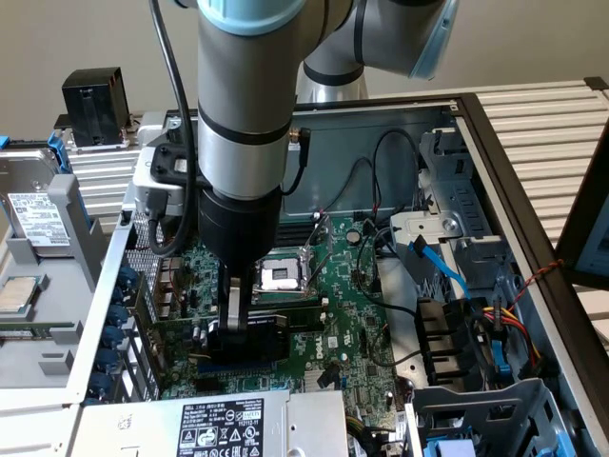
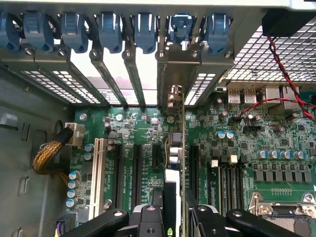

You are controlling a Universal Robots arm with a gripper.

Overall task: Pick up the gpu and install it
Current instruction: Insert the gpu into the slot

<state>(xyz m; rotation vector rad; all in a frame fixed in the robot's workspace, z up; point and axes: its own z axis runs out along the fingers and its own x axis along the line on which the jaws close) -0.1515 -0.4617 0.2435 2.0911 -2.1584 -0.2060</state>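
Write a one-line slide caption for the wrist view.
Gripper holds the gpu edge-on above the motherboard, its bracket at the rear slot openings.

You're looking at the gpu (image 1: 249,335), a short card with a black cooler, standing on edge over the motherboard's slots, its silver bracket (image 2: 174,81) meeting the rear openings.
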